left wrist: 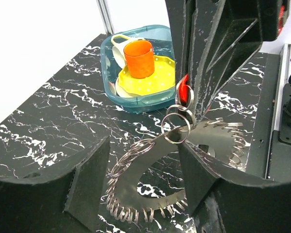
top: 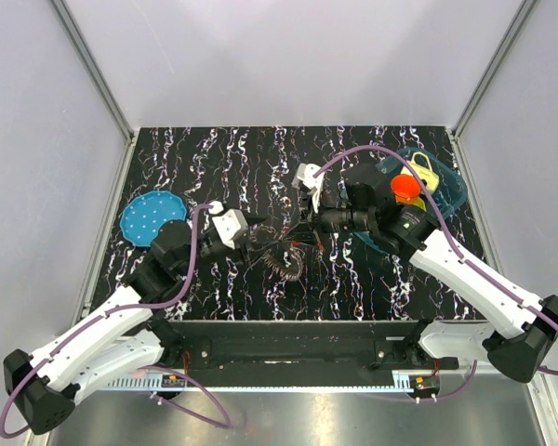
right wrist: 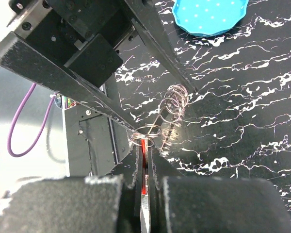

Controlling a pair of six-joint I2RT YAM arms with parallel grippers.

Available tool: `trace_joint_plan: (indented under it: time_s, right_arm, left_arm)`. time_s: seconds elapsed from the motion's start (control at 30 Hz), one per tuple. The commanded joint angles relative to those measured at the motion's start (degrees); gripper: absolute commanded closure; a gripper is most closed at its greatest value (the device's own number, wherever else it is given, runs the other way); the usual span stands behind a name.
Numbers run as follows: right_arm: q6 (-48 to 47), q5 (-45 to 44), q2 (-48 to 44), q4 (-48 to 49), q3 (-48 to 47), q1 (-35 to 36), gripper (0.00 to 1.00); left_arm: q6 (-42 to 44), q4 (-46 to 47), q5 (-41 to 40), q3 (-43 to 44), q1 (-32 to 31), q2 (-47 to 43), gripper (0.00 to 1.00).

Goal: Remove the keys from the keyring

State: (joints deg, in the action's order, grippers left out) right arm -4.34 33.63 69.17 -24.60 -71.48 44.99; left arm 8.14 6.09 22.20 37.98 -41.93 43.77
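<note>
The keys (top: 284, 263) lie mid-table as a silver toothed crescent strung with several small wire loops; in the left wrist view they (left wrist: 136, 187) hang between my left fingers. A chain of thin rings, the keyring (left wrist: 177, 125), links the crescent's tip to a small red piece (left wrist: 184, 93). My right gripper (top: 307, 226) is shut on that red piece (right wrist: 144, 150), holding it above the table. My left gripper (top: 259, 226) is open, its fingers (left wrist: 89, 187) straddling the crescent, tips close to the rings (right wrist: 146, 130).
A teal tub (top: 454, 193) at the back right holds an orange cup (top: 405, 186), a yellow cup (top: 424, 171) and a yellow dotted plate (left wrist: 155, 80). A blue dotted disc (top: 152, 216) lies at the left. The arms' base rail runs along the near edge.
</note>
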Motion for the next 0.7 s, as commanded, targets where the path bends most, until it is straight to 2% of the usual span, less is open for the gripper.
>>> trace_joint_plan:
  time_s: [0.0,0.13,0.3,0.53,0.67]
  right_arm:
    - [1.61,0.91,-0.09,4.91,-2.08,-0.08,1.00]
    - [1.70,1.88,0.27,4.56,-1.82,-0.08,1.00]
    - [0.12,1.79,-0.17,2.89,-1.03,-0.08,1.00]
    - [-0.23,2.68,-0.09,1.66,-0.68,0.01,1.00]
    - [-0.41,2.32,-0.43,0.96,-0.76,0.01,1.00]
  left_arm:
    - [0.48,3.41,-1.45,2.19,-0.34,1.75,0.37]
    - [0.12,3.75,-3.21,2.72,-0.34,1.67,0.37]
    - [-1.20,4.46,-10.06,2.28,-0.43,-0.35,0.37]
    - [-2.87,3.94,-9.27,4.12,-0.34,1.84,0.37]
    - [-3.65,2.27,-13.48,4.65,-0.34,1.85,0.38]
